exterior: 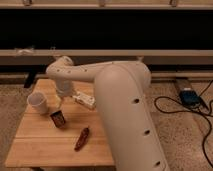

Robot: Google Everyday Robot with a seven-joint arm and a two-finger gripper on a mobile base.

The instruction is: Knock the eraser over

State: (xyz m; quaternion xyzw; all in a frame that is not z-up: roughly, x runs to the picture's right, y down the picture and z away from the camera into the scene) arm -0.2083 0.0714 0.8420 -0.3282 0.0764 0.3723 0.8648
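camera view — eraser [58,119] just below jaws

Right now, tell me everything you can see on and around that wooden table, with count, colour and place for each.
table: one, light wood, lower left of the view
cup: one, white, rear left of the table
eraser: one, dark brown-black, on the table between the cup and the chili pepper
chili pepper: one, red-brown, lying toward the table's front
box: one, white, lying toward the table's rear
floor: one, speckled grey, around the table
device: one, blue-grey, on the floor at right
cables: a few, black, on the floor at right
arm: one, cream, reaching over the table
gripper: one, just above the eraser, between cup and box
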